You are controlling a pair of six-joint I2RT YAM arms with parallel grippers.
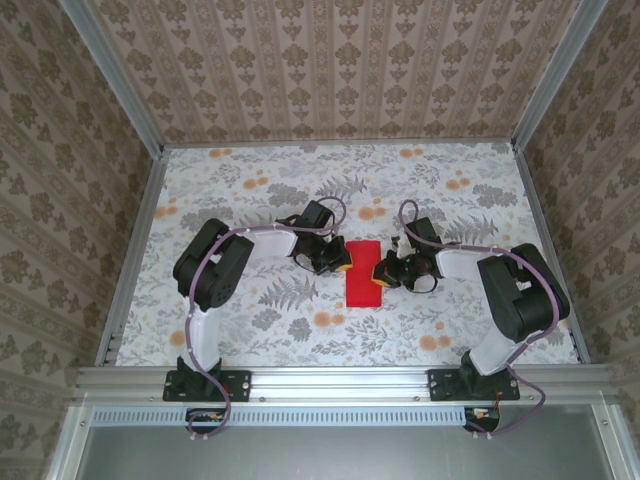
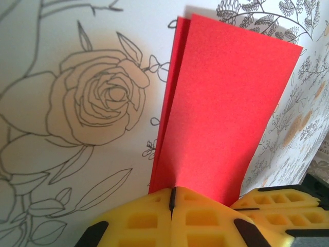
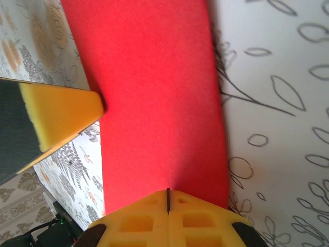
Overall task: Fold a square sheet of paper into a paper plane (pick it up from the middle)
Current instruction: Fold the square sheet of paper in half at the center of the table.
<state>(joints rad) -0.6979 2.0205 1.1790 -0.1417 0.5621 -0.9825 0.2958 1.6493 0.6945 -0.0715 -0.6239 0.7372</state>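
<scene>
**Near edge.** You see both bases bolted to the aluminium rail [image 1: 330, 383]. The left arm [image 1: 203, 330] rises from the near-left corner and the right arm [image 1: 490, 350] from the near-right one. Each first link leans outward and away from you to a bulky black elbow.

**Middle of the desk.** From the elbows, both forearms turn inward and run almost level toward each other, so the two arms mirror one another. The wrists tip downward. The left gripper [image 1: 340, 263] meets the left edge of the square sheet of paper [image 1: 363, 290], and the right gripper [image 1: 384, 272] meets its right edge.

The sheet lies flat on the flowered desk [image 1: 250, 180], a little right of centre. It is folded into a narrow rectangle with its long sides running near to far. In the left wrist view you can make out two layers, the lower one showing along the left side.

**Jaws.** In each wrist view the yellow jaws are pressed together, with only a thin dark seam between them. Their tips sit at the red surface, and no paper shows in either seam. You cannot tell how firmly they bear on it. In the right wrist view a yellow finger [image 3: 61, 113] of the other gripper touches the sheet's opposite edge.

**Far side.** Beyond the grippers lies bare desk, closed off by a patterned wall [image 1: 330, 60].
</scene>
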